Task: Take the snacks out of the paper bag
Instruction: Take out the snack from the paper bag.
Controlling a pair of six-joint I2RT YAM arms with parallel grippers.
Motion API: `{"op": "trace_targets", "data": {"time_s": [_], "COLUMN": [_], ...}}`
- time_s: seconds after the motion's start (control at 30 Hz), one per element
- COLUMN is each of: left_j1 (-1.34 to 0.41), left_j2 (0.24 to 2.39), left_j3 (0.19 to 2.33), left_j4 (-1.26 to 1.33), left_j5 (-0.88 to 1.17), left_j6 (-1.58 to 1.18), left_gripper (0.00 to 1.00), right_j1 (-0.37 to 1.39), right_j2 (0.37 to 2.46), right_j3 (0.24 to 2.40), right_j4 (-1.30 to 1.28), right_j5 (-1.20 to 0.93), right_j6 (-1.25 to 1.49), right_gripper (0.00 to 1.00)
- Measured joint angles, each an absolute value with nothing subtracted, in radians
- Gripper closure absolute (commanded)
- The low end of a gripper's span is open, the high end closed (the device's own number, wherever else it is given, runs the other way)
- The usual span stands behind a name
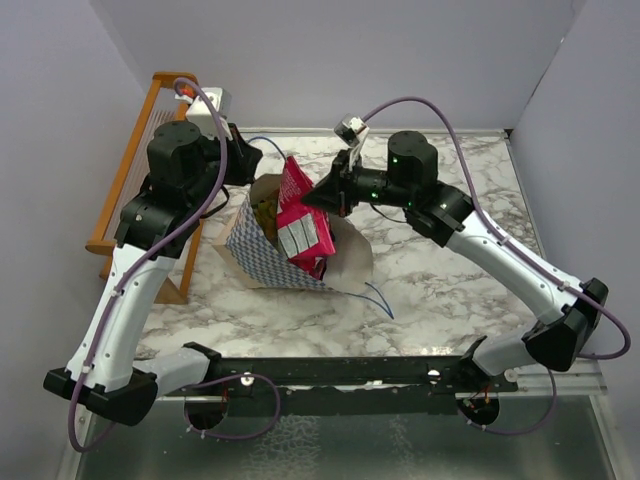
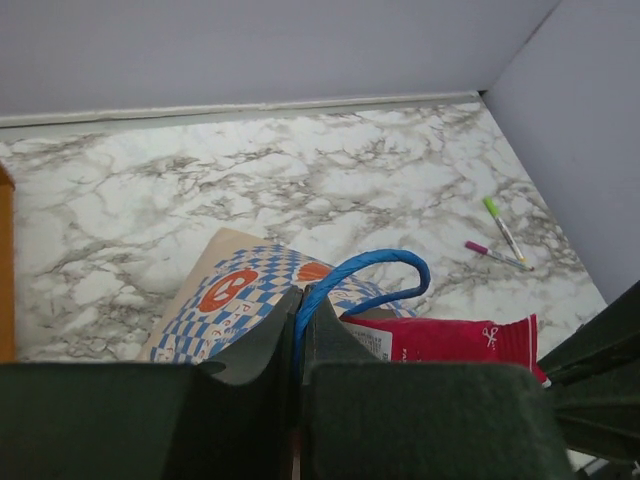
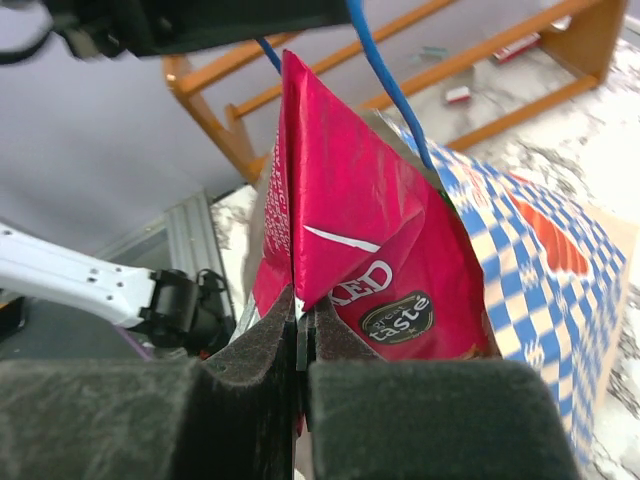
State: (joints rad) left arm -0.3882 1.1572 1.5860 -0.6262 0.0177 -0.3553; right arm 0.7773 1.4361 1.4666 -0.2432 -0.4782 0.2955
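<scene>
The paper bag (image 1: 262,255) lies tilted on the marble table, its checkered band showing in the left wrist view (image 2: 240,290) and the right wrist view (image 3: 545,270). My left gripper (image 2: 298,310) is shut on its blue cord handle (image 2: 370,270) at the bag's far left rim (image 1: 245,160). My right gripper (image 3: 303,320) is shut on the edge of the large pink-red packet (image 3: 350,220), which sticks half out of the bag's mouth (image 1: 300,225). Another yellowish packet (image 1: 265,215) shows inside the bag. Another red packet shows below the large one.
An orange wooden rack (image 1: 130,180) stands along the table's left edge, close behind my left arm. A green pen (image 2: 503,228) and a purple pen (image 2: 495,255) lie on the marble near the right wall. A loose blue cord handle (image 1: 378,297) trails in front of the bag.
</scene>
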Motion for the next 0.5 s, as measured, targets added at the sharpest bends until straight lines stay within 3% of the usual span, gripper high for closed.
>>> {"op": "trace_targets", "data": {"time_s": [0.23, 0.5], "left_j1": [-0.388, -0.388], "left_j2": [1.134, 1.124], "left_j3": [1.541, 1.526], "left_j4": [-0.564, -0.547], "left_j5": [0.133, 0.154], "left_j6": [-0.340, -0.331], "left_gripper": [1.00, 1.00], "right_j1": [0.777, 0.778], "right_j2": [1.353, 1.080], "right_j3": [1.530, 1.557], "right_j4": [-0.300, -0.430], "right_j5": [-0.516, -0.294], "right_j6": [0.310, 0.248], "right_gripper": [0.99, 0.99]}}
